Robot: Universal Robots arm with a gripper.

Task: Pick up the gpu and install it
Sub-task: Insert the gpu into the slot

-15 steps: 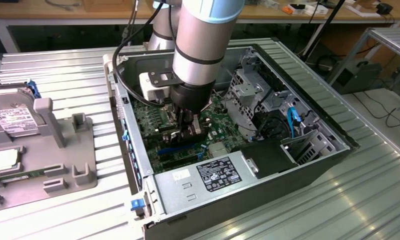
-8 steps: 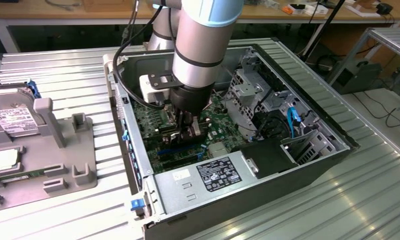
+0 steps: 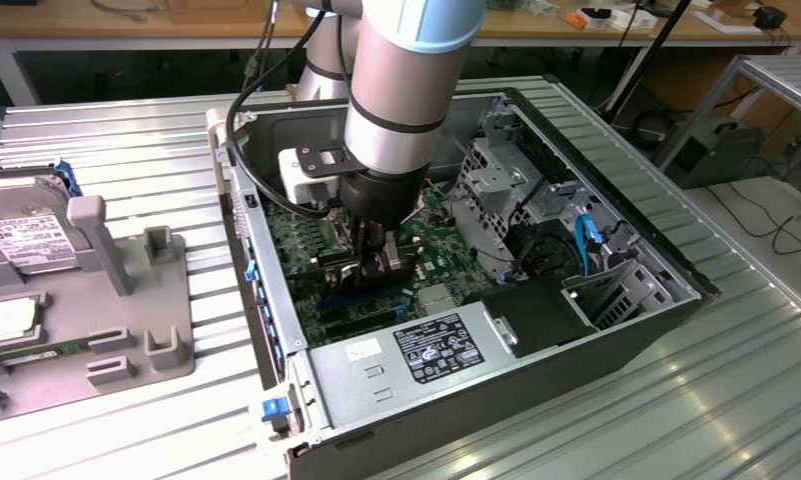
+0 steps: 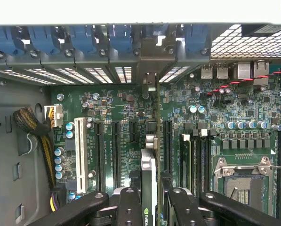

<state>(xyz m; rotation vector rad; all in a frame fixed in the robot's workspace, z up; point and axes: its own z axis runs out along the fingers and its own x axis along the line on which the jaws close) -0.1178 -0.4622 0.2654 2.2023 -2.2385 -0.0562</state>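
My gripper [image 4: 149, 203] is down inside the open computer case [image 3: 647, 300], shut on the gpu [image 4: 148, 162]. In the wrist view the card stands edge-on between the black fingers [image 4: 130, 205], running over the green motherboard [image 4: 225, 106] toward the rear slot openings. Its silver bracket end [image 4: 149, 81] lies against the case's back wall. Black expansion slots [image 4: 116, 150] lie to either side of the card. Whether the card sits fully in its slot I cannot tell. In the exterior view the gripper [image 3: 373, 262] hangs low over the motherboard [image 3: 293, 235] with the gpu [image 3: 392, 255] between its fingers.
The power supply [image 3: 420, 348] and the drive cage [image 3: 500, 185] flank the gripper inside the case. A yellow-black cable bundle [image 4: 36, 134] lies beside a white slot [image 4: 80, 155]. At the exterior view's left, a grey fixture [image 3: 147, 300] holds a hard drive [image 3: 27, 240].
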